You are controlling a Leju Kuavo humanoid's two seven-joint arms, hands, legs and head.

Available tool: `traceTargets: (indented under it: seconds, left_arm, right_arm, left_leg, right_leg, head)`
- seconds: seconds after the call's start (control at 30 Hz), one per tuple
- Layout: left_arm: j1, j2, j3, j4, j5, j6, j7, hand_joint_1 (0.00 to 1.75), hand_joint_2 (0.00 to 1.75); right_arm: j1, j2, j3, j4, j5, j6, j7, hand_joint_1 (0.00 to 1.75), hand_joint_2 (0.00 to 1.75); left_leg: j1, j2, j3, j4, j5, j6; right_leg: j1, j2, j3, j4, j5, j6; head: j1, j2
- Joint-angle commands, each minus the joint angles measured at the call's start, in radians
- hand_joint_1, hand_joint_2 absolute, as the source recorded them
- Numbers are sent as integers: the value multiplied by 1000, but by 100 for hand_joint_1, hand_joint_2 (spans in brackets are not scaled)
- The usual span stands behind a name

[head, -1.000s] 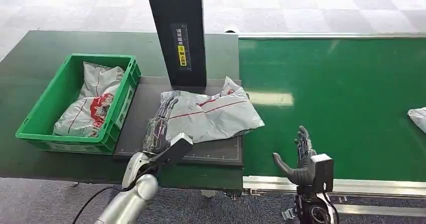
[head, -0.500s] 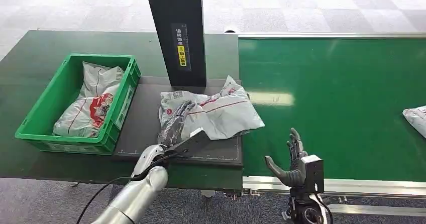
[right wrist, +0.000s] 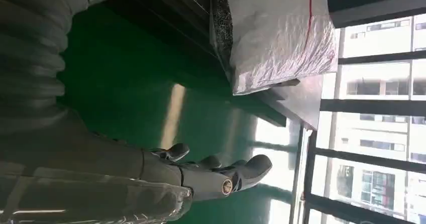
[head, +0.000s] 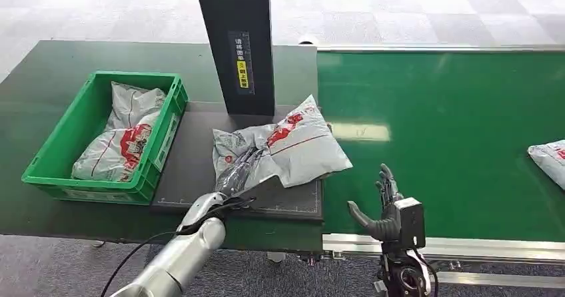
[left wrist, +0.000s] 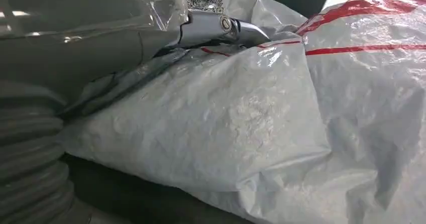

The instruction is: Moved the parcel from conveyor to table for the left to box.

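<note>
Parcel (head: 286,147) is on the dark tabletop (head: 183,160) by the green box (head: 46,160), my left robot hand (head: 240,169) gripping its near edge, right robot hand (head: 386,207) released, so I'd lift slowly and keep the floppy bag bunched.

A crumpled grey parcel (head: 286,147) with red print lies tilted on the dark table (head: 190,157).

Work area: tiled floor, dark green surface, windowed wall.
Pale grey floor tiles (head: 413,10) extend beyond the dark green surface (head: 60,64). A black upright column (head: 234,37) carries a yellow-marked label. Grey carpet (head: 66,264) lies below. Tall dark-framed windows (right wrist: 371,133) admit bright daylight, with buildings outside.
</note>
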Motion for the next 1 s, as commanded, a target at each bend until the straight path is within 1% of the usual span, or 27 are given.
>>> traceTargets:
  seconds: [0.03,0.17,0.27,0.37,0.47,0.6,0.7,0.8,0.83,0.87,0.9,0.93,0.97,1.0]
  left_arm:
    - [35,22,20,25,-19,93,-46,175,175]
    - [73,19,56,-47,33,148,-112,175,175]
    - [92,23,71,-94,69,199,-156,175,175]
    - [103,23,75,-123,102,208,-193,175,175]
    - [110,22,79,-148,113,230,-212,175,175]
    - [113,21,83,-157,118,239,-218,175,175]
    - [135,20,96,-228,158,321,-314,175,175]
    - [167,27,101,-377,221,404,-418,175,175]
    - [178,32,102,-442,239,460,-457,175,175]
    - [181,35,104,-470,247,485,-478,175,175]
    - [187,41,116,-518,202,598,-512,175,175]
    - [215,-55,295,-631,76,599,-624,175,175]
    - [219,-81,335,-656,51,599,-654,175,175]
    - [218,-83,349,-682,33,599,-654,175,175]
  right_arm:
    - [14,3,-59,-43,-13,3,-9,0,175]
    - [26,10,-67,-62,-19,5,-11,0,175]
    - [33,8,-73,-74,-27,8,-13,0,175]
    - [29,8,-80,-76,-55,28,-17,0,175]
    - [28,9,-111,-114,-93,34,-56,0,175]
    - [31,8,-119,-132,-98,36,-57,0,175]
    - [36,9,-145,-164,-120,39,-78,0,175]
    - [32,14,-165,-173,-124,38,-74,0,175]
    - [35,15,-168,-176,-124,35,-74,0,175]
    - [35,15,-168,-177,-125,35,-74,0,175]
    - [39,16,-167,-179,-126,34,-75,0,175]
    - [42,18,-165,-181,-128,33,-77,0,175]
    - [44,18,-164,-182,-129,32,-78,0,175]
    - [46,19,-163,-181,-130,31,-80,0,175]
  left_leg:
    - [0,1,2,-1,0,0]
    - [0,1,3,-2,0,0]
    - [0,3,4,-2,-1,0]
    - [0,2,3,-2,-1,0]
    - [0,1,1,-1,-1,0]
    - [0,1,0,0,0,0]
    - [0,1,0,-1,0,0]
    - [0,1,-1,0,-1,0]
    - [1,1,-1,0,-1,0]
    - [0,1,-1,0,-1,0]
    - [1,1,-2,1,-1,0]
    - [1,2,-2,1,-1,0]
    - [1,2,-2,1,-1,0]
    - [1,2,-3,2,-2,0]
  right_leg:
    - [0,1,2,-1,0,0]
    - [0,1,2,-2,0,-1]
    - [0,3,2,-1,0,0]
    - [0,2,1,-2,0,0]
    - [0,2,0,-1,0,0]
    - [0,1,-1,0,0,0]
    - [0,1,-1,-1,0,0]
    - [0,1,-3,0,0,0]
    - [1,2,-2,0,-1,-1]
    - [1,1,-3,0,-1,-1]
    - [1,1,-3,0,0,0]
    - [1,2,-4,0,0,0]
    - [1,3,-4,1,-1,0]
    - [1,3,-4,1,-1,0]
  head:
    - [0,0]
    - [0,0]
    - [0,0]
    - [0,0]
    - [0,0]
    - [0,0]
    - [0,0]
    - [0,0]
    - [0,0]
    - [0,0]
    - [0,0]
    - [0,0]
    - [0,0]
    - [0,0]
